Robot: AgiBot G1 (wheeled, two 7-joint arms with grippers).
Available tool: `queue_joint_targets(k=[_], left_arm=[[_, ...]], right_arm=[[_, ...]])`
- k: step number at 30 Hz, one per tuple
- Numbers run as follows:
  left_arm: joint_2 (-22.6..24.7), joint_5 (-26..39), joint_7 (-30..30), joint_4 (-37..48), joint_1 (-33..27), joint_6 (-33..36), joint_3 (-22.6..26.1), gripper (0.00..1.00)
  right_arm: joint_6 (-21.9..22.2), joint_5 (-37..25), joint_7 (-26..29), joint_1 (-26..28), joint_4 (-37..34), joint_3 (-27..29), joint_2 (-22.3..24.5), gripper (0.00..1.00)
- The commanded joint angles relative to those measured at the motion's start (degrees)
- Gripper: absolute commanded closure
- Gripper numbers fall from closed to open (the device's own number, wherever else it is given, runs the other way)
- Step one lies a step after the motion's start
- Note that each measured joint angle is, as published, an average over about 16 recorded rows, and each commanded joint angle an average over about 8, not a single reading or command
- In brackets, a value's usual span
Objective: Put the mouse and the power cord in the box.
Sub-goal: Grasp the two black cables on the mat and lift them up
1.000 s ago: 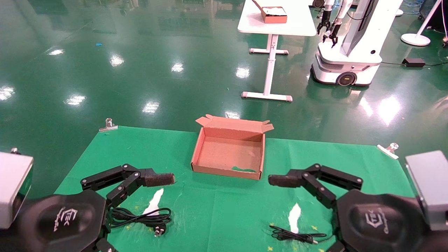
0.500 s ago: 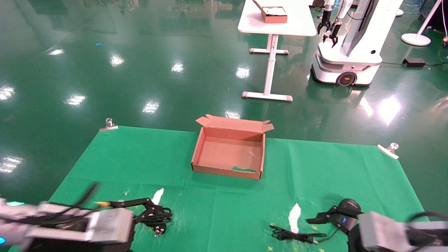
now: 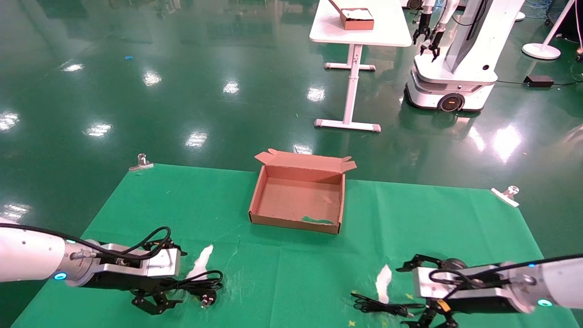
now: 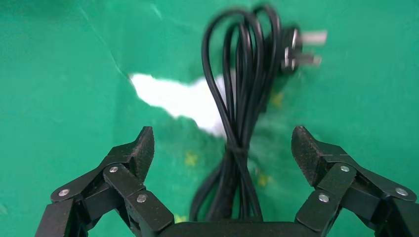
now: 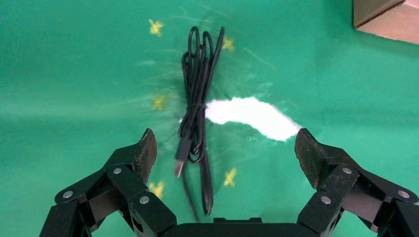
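Observation:
The power cord point(image 3: 200, 286) lies coiled near the table's front left, its plug point(image 4: 295, 49) at the far end from my left gripper point(image 3: 175, 279). That gripper is open and low, with the coil point(image 4: 241, 113) lying between its fingers point(image 4: 141, 148), which do not touch it. At the front right, my right gripper point(image 3: 403, 296) is open over the mouse's thin bundled cable point(image 5: 197, 94). Only a dark rounded bit of the mouse point(image 3: 451, 263) shows behind the right wrist. The open brown box point(image 3: 256, 200) stands mid-table with nothing in it.
White patches point(image 3: 200, 262) point(image 3: 382, 277) show where the green cloth is torn. Metal clips point(image 3: 141, 161) point(image 3: 506, 193) hold the cloth's far corners. Beyond the table stand a white table point(image 3: 360, 27) with a small box and another robot point(image 3: 451, 68).
Both arms have dropped from high and close to the camera down to the table. The open grippers now sit low, the left at the power cord, the right at the mouse cable.

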Motion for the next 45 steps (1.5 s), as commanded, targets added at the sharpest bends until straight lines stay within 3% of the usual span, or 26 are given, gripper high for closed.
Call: queue_joint_targets(k=[1, 2, 3, 8, 10, 11, 45], left_arm=[[0.86, 1.08, 1.51, 3.0, -0.59, -1.77, 0.46, 0.0], [1.14, 1.3, 2.04, 4.0, -0.82, -2.06, 0.58, 0.0], [1.4, 1.49, 2.56, 4.91, -1.05, -2.29, 0.7, 0.07], [2.36, 2.16, 4.49, 8.22, -2.13, -2.81, 1.08, 0.69], [2.64, 2.41, 5.03, 9.14, -2.46, -2.91, 1.22, 0.94], [2.75, 2.51, 5.2, 9.46, -2.59, -2.95, 1.28, 1.0], [2.41, 2.06, 4.85, 8.38, -2.22, -2.59, 1.09, 1.0]], right_arm=[[0.89, -0.74, -2.47, 1.3, -3.53, -0.38, -1.82, 0.07], [1.12, -0.91, -3.43, 1.7, -4.78, -0.48, -2.34, 0.19], [1.3, -1.09, -4.34, 2.08, -5.95, -0.59, -2.79, 0.32], [1.7, -1.99, -7.59, 3.6, -10.25, -1.12, -4.11, 0.94], [1.78, -2.32, -8.25, 4.06, -11.48, -1.29, -4.38, 1.0], [1.81, -2.44, -8.44, 4.23, -11.9, -1.35, -4.46, 1.0], [1.55, -1.99, -8.02, 3.74, -10.62, -1.15, -4.1, 1.0]])
